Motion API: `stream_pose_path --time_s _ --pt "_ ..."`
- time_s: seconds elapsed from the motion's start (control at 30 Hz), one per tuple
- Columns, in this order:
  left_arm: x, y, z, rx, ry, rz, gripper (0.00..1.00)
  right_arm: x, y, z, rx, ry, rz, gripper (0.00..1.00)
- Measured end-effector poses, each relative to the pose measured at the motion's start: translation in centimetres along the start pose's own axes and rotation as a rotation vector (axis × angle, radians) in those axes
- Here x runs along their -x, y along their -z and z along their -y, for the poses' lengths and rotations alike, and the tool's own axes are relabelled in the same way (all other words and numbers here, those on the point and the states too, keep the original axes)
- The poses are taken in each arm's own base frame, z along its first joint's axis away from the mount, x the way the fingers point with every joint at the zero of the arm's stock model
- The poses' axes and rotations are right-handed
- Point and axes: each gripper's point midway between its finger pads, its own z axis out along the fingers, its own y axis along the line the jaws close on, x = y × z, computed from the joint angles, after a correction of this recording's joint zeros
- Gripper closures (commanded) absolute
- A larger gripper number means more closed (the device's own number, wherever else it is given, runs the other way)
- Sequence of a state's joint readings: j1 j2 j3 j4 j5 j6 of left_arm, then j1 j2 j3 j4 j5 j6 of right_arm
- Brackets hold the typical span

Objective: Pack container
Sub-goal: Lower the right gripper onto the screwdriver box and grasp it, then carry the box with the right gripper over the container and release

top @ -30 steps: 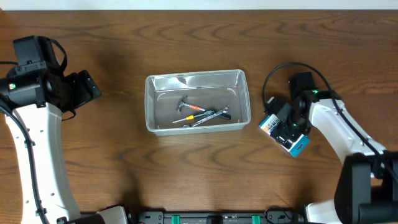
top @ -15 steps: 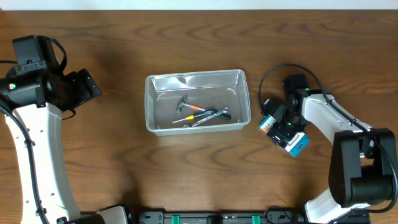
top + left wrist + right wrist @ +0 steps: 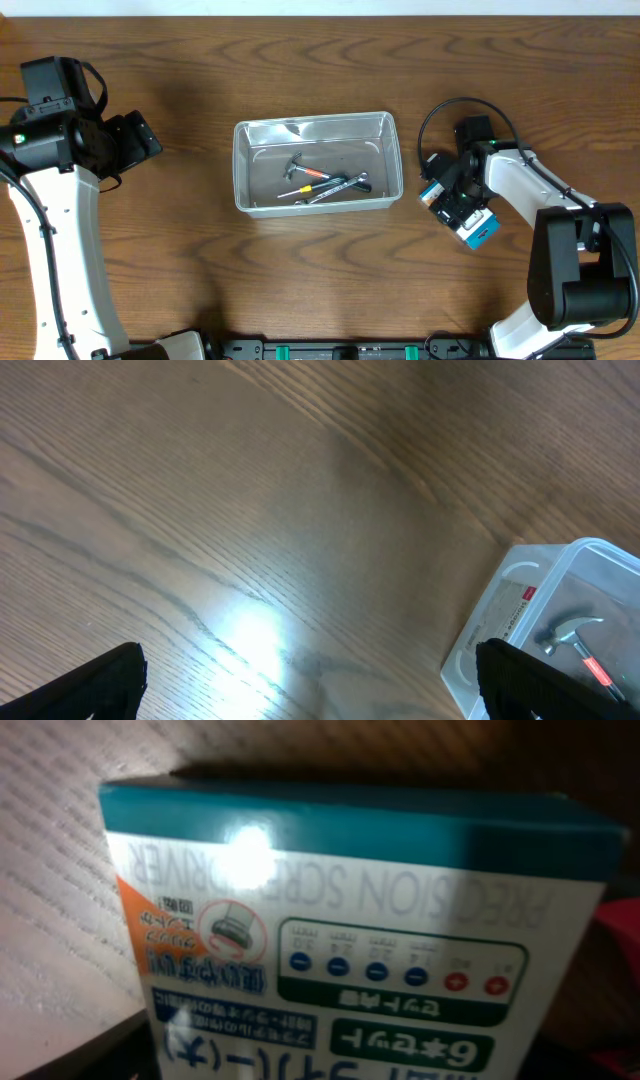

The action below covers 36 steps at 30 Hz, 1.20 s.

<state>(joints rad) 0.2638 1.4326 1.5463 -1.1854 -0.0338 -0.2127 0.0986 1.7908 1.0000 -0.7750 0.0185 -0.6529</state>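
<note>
Box [image 3: 482, 232] beside bin [image 3: 318, 122]: right claw [image 3: 455, 200] over it, grip not discernible; clamp squarely before lifting over rim; left claw [image 3: 310, 665] spread wide.

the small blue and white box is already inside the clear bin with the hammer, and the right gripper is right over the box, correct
Not quite. The overhead view shows the box outside the container, on the table just to its right. The rest holds: the hammer lies in the container and the right gripper is over the box.
</note>
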Motion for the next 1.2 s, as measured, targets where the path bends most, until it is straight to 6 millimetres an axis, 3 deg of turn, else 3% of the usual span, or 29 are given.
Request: stream_pose_path --time_s 0.1,0.5,0.6,0.63,0.7,0.8,0.93,1.03,1.2 --pt "0.0 0.0 0.0 0.000 0.000 0.000 0.02 0.0 0.0 0.0 -0.001 -0.014 0.000 0.29" --pt "0.0 0.0 0.0 0.000 0.000 0.000 0.02 -0.1 0.6 -0.3 0.022 -0.043 -0.012 0.39" --pt "0.0 0.0 0.0 0.000 0.000 0.000 0.02 0.4 2.1 0.0 0.032 -0.051 -0.015 0.54" --pt "0.0 0.0 0.0 0.000 0.000 0.000 0.02 1.0 3.1 0.4 0.026 -0.059 -0.004 0.62" --pt "0.0 0.0 0.0 0.000 0.000 0.000 0.02 2.7 5.8 1.8 -0.012 -0.082 0.053 0.64" --pt "0.0 0.0 0.0 0.000 0.000 0.000 0.02 5.9 11.2 4.1 -0.094 -0.119 0.186 0.55" --pt "0.0 0.0 0.0 0.000 0.000 0.000 0.02 10.3 19.1 5.4 -0.201 -0.105 0.395 0.53" --pt "0.0 0.0 0.0 0.000 0.000 0.000 0.02 13.8 23.4 3.7 -0.251 -0.025 0.531 0.55" --pt "0.0 0.0 0.0 0.000 0.000 0.000 0.02 19.4 25.4 -2.0 -0.252 0.153 0.668 0.55"
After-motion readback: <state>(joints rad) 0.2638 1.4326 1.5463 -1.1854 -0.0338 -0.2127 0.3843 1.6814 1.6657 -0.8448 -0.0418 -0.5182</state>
